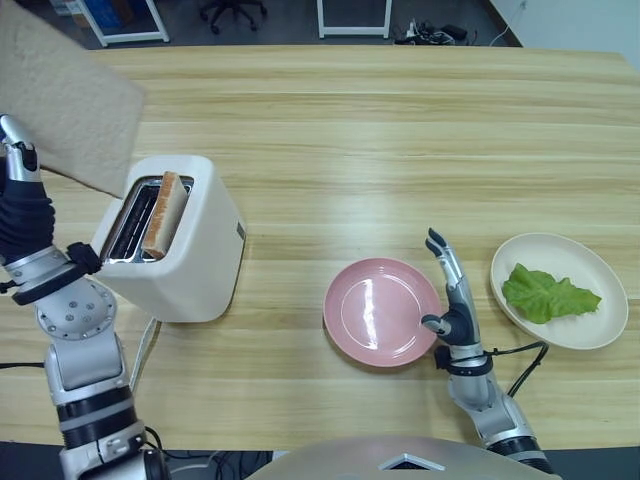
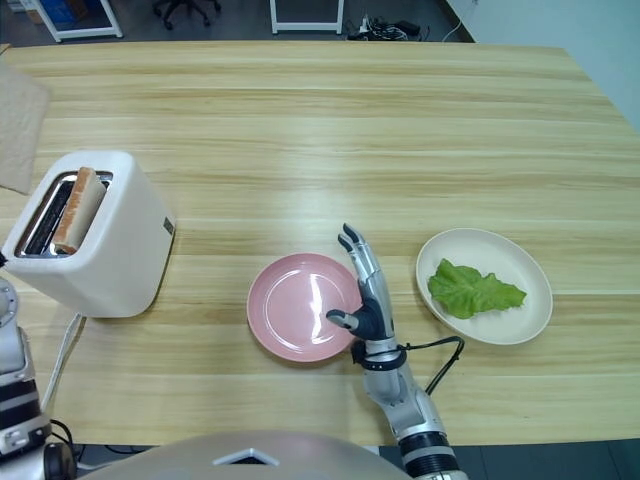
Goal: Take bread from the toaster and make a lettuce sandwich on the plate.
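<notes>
Right robot hand (image 1: 455,300) sits spread beside the round pink plate (image 1: 345,325). Can't tell how your left robot hand (image 1: 16,155) holds that raised beige bread slice (image 1: 60,100); it may slip.

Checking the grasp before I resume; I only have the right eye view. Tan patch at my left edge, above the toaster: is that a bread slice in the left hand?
Observer: Yes. The bread slice is held up, above and left of the toaster, with the left hand at its lower left edge.
Operator: Clear of the slots?
Observer: Yes, its whole lower edge shows, free of the toaster top.
Operator: Arm near the toaster?
Observer: The left forearm stands close beside its left side; I can't tell if they touch.
</notes>
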You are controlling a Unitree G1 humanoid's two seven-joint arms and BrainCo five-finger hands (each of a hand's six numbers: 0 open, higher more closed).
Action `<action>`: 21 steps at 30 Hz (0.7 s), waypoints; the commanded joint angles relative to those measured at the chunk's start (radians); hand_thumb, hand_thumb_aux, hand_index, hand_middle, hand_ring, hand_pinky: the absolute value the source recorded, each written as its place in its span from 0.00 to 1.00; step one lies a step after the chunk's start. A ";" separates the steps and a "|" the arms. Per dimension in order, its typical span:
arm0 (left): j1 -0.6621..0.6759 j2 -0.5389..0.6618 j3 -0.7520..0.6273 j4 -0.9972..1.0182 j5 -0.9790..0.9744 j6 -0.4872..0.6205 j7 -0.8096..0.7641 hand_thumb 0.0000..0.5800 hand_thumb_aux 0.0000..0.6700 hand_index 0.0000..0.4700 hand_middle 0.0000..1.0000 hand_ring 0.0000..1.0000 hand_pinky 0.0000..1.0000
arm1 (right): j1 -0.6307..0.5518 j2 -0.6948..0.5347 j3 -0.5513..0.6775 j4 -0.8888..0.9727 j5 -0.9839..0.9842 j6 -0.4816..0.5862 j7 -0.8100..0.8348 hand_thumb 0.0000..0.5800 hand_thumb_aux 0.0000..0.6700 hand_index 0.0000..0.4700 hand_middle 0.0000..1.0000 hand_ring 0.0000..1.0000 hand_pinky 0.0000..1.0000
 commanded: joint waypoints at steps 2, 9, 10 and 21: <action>0.189 -0.050 -0.335 -0.155 -0.181 -0.034 -0.325 1.00 1.00 1.00 1.00 1.00 1.00 | -0.016 -0.029 -0.083 -0.075 0.051 0.026 -0.002 0.00 0.00 0.00 0.00 0.00 0.00; 0.125 -0.134 -0.640 0.135 -0.044 -0.102 -0.548 1.00 1.00 1.00 1.00 1.00 1.00 | -0.006 -0.115 -0.278 -0.135 0.086 0.061 -0.026 0.00 0.00 0.00 0.00 0.00 0.00; 0.104 -0.150 -0.659 0.193 -0.010 -0.116 -0.549 1.00 1.00 1.00 1.00 1.00 1.00 | 0.000 -0.129 -0.306 -0.132 0.085 0.067 -0.032 0.00 0.00 0.00 0.00 0.00 0.00; -0.054 -0.105 -0.761 0.609 0.493 -0.368 -0.339 1.00 1.00 1.00 1.00 1.00 1.00 | 0.072 -0.405 -0.489 0.107 -0.149 0.261 -0.179 0.00 0.00 0.00 0.00 0.00 0.00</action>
